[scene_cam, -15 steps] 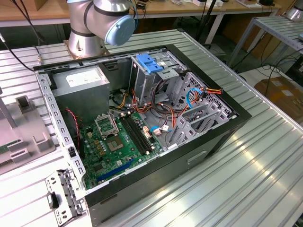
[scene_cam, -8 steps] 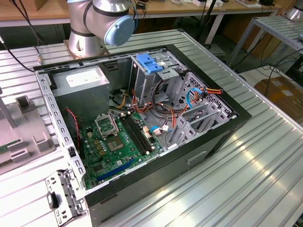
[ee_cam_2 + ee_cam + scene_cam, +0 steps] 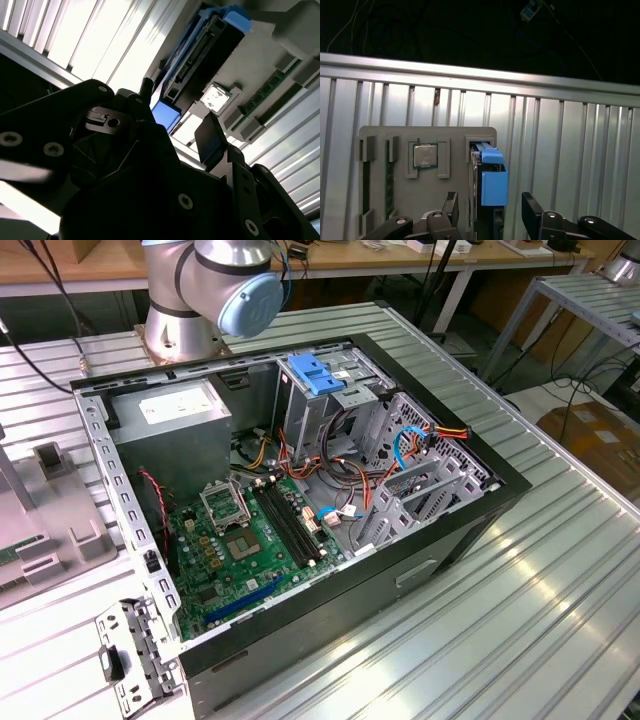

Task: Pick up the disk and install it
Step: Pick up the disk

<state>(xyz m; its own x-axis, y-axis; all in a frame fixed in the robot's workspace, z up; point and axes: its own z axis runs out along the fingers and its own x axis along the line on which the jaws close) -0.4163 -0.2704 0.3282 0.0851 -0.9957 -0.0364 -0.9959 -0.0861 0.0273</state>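
Note:
The disk (image 3: pixel 487 175) stands on edge in a slot of a grey holder tray (image 3: pixel 380 137), its bright blue carrier tab facing the camera. In the second wrist view the disk (image 3: pixel 210 50) shows as a dark slab with a blue frame. My gripper (image 3: pixel 491 206) is open, with one finger on each side of the blue tab and a gap on both sides. In the second wrist view the gripper (image 3: pixel 177 115) also straddles that tab. It holds nothing.
The holder also carries a processor chip (image 3: pixel 425 155) and memory sticks (image 3: pixel 366 177) and rests on a ribbed metal table (image 3: pixel 570 150). The open computer case (image 3: pixel 300 490) has a blue latch (image 3: pixel 315 373) on its drive cage and a grey power supply (image 3: pixel 170 430). The arm's base (image 3: pixel 200 300) stands behind it.

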